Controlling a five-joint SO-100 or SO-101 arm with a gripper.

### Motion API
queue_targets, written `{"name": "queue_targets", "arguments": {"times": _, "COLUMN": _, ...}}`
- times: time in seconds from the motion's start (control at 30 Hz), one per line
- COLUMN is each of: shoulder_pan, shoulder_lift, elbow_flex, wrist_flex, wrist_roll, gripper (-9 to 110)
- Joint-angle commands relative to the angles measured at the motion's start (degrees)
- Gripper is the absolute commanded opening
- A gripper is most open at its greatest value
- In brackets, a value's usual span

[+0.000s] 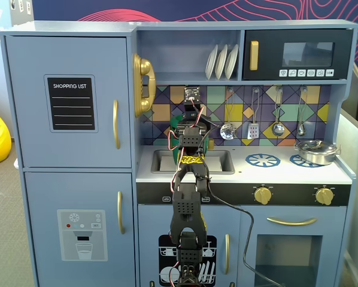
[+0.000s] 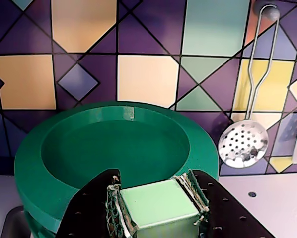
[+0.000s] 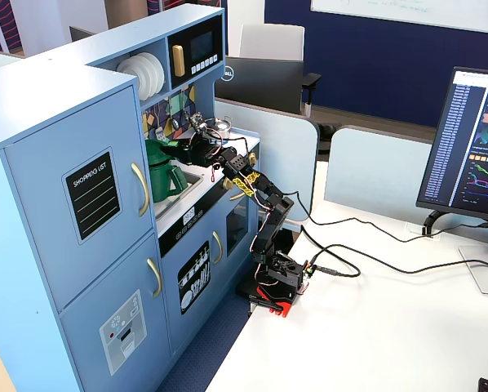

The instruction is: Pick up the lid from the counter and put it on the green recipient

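Note:
In the wrist view the green lid [image 2: 118, 144], a round disc with a sunken middle, fills the lower centre. My gripper [image 2: 154, 186] is shut on its pale green square knob [image 2: 158, 203], one black jaw on each side. A darker green wall of the green recipient [image 2: 37, 229] shows under the lid's left edge; I cannot tell whether the lid touches it. In a fixed view the recipient [image 3: 157, 173] stands at the sink with its handle towards the front, and the gripper [image 3: 184, 147] holds the lid level at its top. In the other fixed view my arm [image 1: 188, 179] hides most of it.
The tiled back wall is close behind the lid. A slotted steel spoon [image 2: 244, 144] hangs to the right. The sink [image 1: 220, 161] lies below, blue burner rings [image 1: 262, 159] and a shiny steel pot [image 1: 315, 151] further right. A shelf with white plates [image 1: 222, 61] is overhead.

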Motion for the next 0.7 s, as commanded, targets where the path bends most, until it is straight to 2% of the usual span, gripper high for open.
{"name": "queue_targets", "arguments": {"times": 0.0, "shoulder_pan": -0.7, "shoulder_lift": 1.3, "elbow_flex": -1.1, "wrist_flex": -2.6, "wrist_roll": -0.2, "gripper": 0}}
{"name": "queue_targets", "arguments": {"times": 0.43, "shoulder_pan": -1.0, "shoulder_lift": 4.2, "elbow_flex": 4.5, "wrist_flex": -2.5, "wrist_roll": -0.2, "gripper": 0}}
{"name": "queue_targets", "arguments": {"times": 0.47, "shoulder_pan": -1.1, "shoulder_lift": 4.3, "elbow_flex": 4.6, "wrist_flex": -2.5, "wrist_roll": -0.2, "gripper": 4}}
{"name": "queue_targets", "arguments": {"times": 0.57, "shoulder_pan": -0.9, "shoulder_lift": 4.4, "elbow_flex": 4.5, "wrist_flex": -3.4, "wrist_roll": 0.5, "gripper": 24}}
{"name": "queue_targets", "arguments": {"times": 0.67, "shoulder_pan": -0.8, "shoulder_lift": 4.2, "elbow_flex": 3.2, "wrist_flex": -4.9, "wrist_roll": 0.1, "gripper": 34}}
